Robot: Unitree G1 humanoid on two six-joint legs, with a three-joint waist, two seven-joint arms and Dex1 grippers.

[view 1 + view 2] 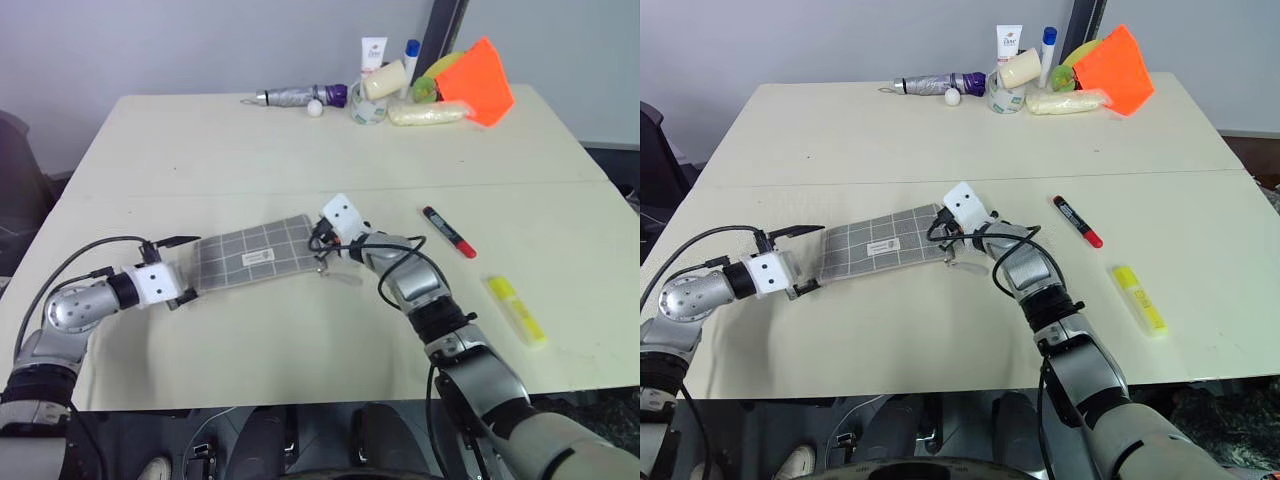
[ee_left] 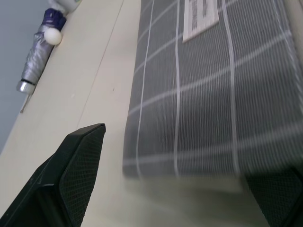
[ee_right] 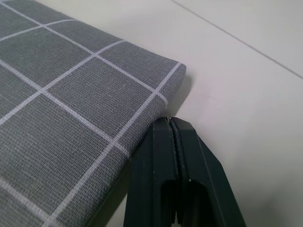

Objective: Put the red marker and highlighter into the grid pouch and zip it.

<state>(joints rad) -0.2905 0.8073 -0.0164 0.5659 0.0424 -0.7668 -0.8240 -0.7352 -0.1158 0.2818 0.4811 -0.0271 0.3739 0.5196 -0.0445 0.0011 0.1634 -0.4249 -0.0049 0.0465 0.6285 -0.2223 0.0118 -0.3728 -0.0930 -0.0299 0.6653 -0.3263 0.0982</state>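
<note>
Left gripper (image 1: 185, 268) fingers spread wide, straddling the left end of the grid pouch (image 1: 255, 255), one finger (image 2: 78, 165) off the pouch's far side, the other at its near corner; nothing clamped. Left arm reaches in low from the desk's near-left edge, forearm almost level. Right gripper (image 3: 173, 130) fingers pressed together, tips at the pouch's right-end corner; can't tell if they pinch anything. Right forearm angles in from the near edge, wrist turned left. Pouch lies flat mid-desk (image 1: 250, 140). Red marker (image 1: 447, 231) lies right of the pouch, highlighter (image 1: 516, 309) nearer the right edge, both untouched.
</note>
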